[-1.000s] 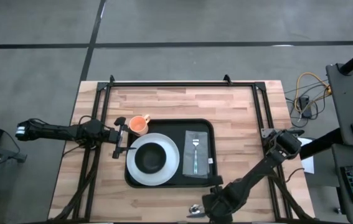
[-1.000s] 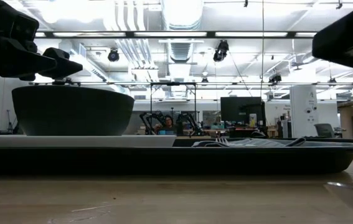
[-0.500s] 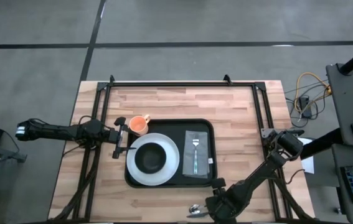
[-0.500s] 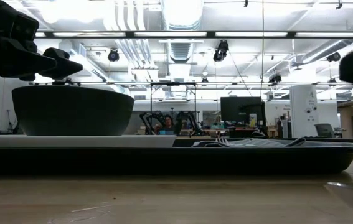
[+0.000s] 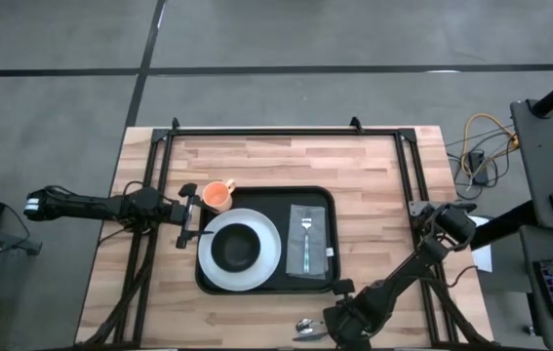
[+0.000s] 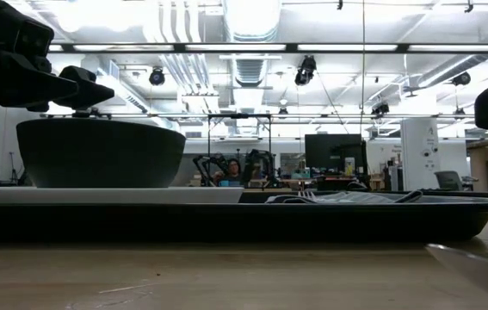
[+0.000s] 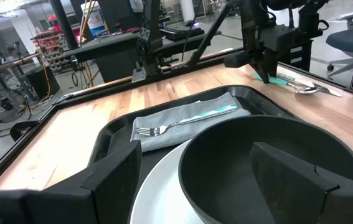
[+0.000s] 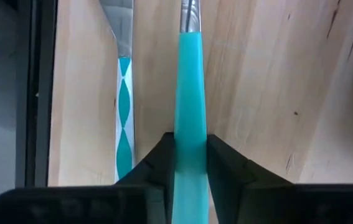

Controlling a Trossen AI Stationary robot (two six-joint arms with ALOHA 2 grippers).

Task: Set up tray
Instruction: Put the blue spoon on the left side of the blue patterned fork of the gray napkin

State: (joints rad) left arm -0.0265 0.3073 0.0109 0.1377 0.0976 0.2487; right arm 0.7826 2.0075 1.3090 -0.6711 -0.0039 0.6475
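Two grippers: right gripper (image 8: pixel 190 168) clamps a teal-handled spoon (image 8: pixel 190 93) at the table's near edge; left gripper (image 5: pixel 190 209) hangs spread at the tray's 9 o'clock.
Tray look: tray (image 5: pixel 323 200) is black, rectangular, rimmed, carrying plate (image 5: pixel 268 255), bowl (image 5: pixel 237 248), napkin (image 5: pixel 317 219), fork (image 5: pixel 306 239).
Tray place: table centre, at 11 o'clock from the right gripper.

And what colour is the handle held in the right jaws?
Plain teal, on the utensil handle clamped by the right gripper; the right wrist view shows it best.
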